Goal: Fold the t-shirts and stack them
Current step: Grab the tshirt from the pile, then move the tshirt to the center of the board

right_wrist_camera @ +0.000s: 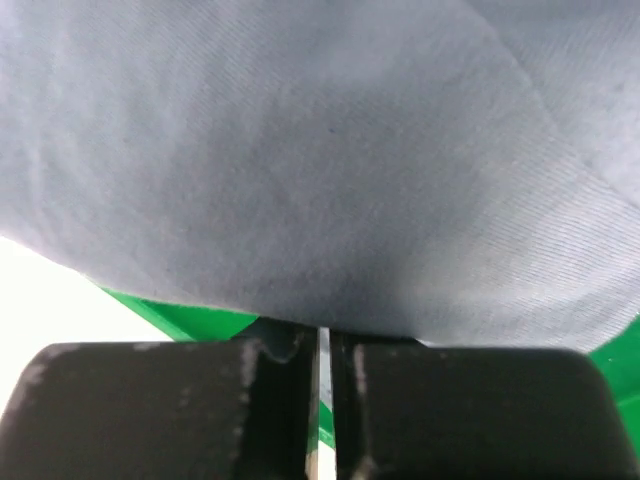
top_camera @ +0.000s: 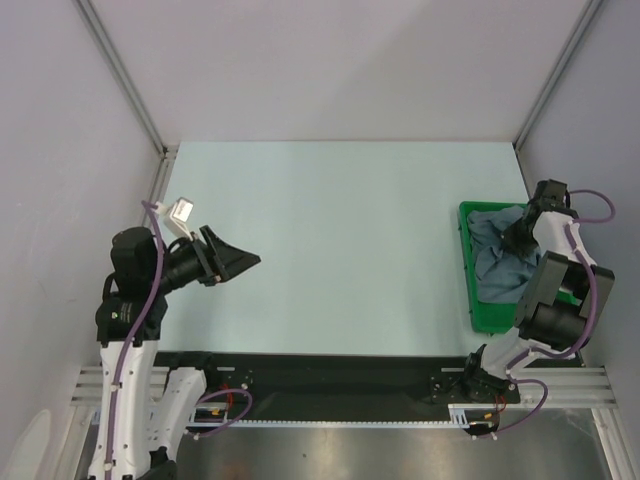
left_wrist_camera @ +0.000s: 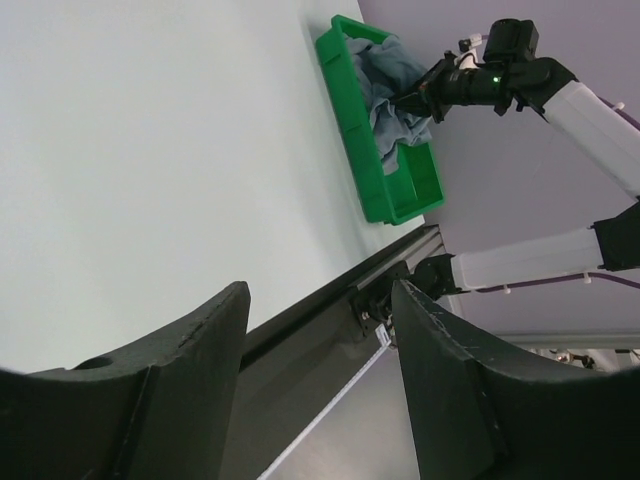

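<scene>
A crumpled slate blue-grey t-shirt lies bunched in a green plastic tray [top_camera: 467, 272] at the table's right edge. My right gripper [top_camera: 515, 238] is down in the tray, its jaws nearly together with cloth pinched at their tips. The right wrist view is filled by the cloth [right_wrist_camera: 300, 150], with the right gripper [right_wrist_camera: 322, 340] below it and a bit of tray [right_wrist_camera: 190, 318]. My left gripper [top_camera: 245, 262] hovers open and empty over the left of the table. In the left wrist view, the left gripper [left_wrist_camera: 320, 300] looks across at the tray [left_wrist_camera: 355, 120] and t-shirt [left_wrist_camera: 385, 75].
The pale table [top_camera: 330, 230] stretches between the arms. Grey walls with metal posts [top_camera: 125, 75] close in the back and sides. A black rail [top_camera: 330, 375] runs along the near edge by the arm bases.
</scene>
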